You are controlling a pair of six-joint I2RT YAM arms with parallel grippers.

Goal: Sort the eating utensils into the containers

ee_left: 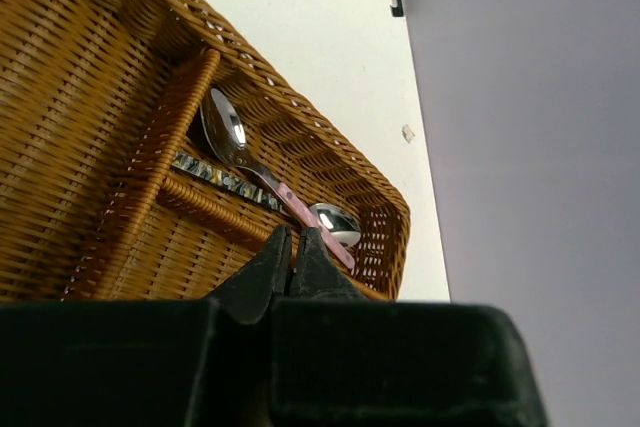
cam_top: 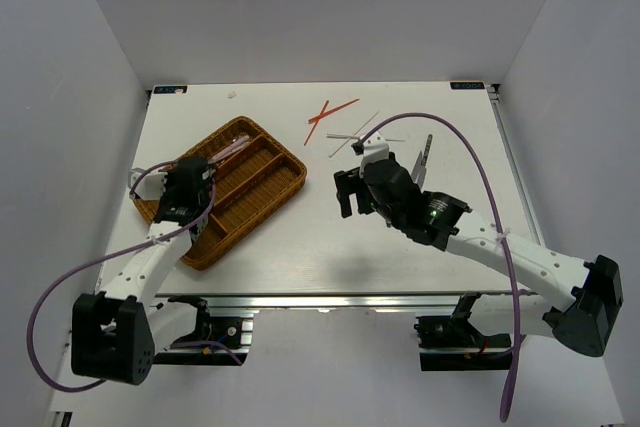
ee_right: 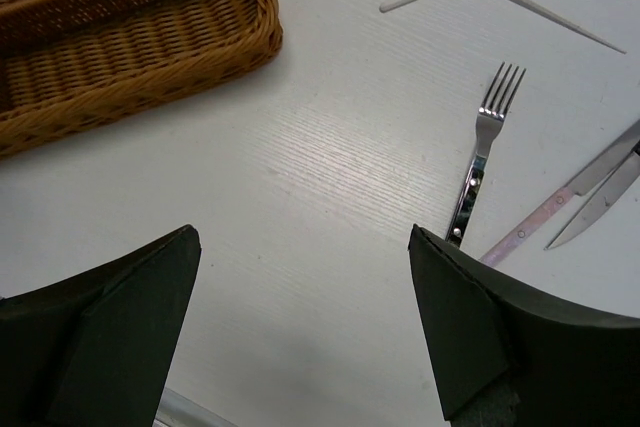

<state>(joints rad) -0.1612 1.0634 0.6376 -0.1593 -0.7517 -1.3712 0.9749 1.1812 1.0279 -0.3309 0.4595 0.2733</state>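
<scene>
The brown wicker tray (cam_top: 262,193) lies at the left of the table. My left gripper (cam_top: 190,179) hangs over its near-left part, shut and empty (ee_left: 293,245). Just past its tips, two spoons (ee_left: 226,131), one with a pinkish handle and one with a dark patterned handle, lie in a far compartment of the tray (ee_left: 90,97). My right gripper (cam_top: 349,194) is open and empty over bare table (ee_right: 302,237), right of the tray's corner (ee_right: 150,57). A fork (ee_right: 482,152) and two knives (ee_right: 592,197) lie to its right. Red chopsticks (cam_top: 330,114) and silver-white chopsticks (cam_top: 356,133) lie crossed at the back.
A knife (cam_top: 427,154) shows beside the right arm in the top view. White walls close in the table on three sides. A purple cable (cam_top: 470,162) arcs over the right arm.
</scene>
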